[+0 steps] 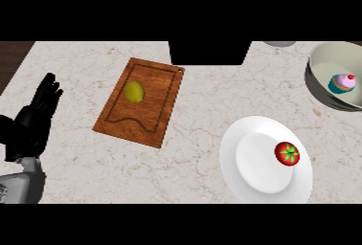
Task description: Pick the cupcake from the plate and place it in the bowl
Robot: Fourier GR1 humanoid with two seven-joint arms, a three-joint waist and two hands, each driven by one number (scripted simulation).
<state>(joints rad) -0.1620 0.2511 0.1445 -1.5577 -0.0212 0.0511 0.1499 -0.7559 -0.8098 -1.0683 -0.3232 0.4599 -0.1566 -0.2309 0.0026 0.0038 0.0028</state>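
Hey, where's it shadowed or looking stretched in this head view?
Head view: the grey bowl has a dark shaded inner wall at its left, with the pink-frosted cupcake lit inside; the round white plate looks taller than wide; the black left hand shows little surface detail.
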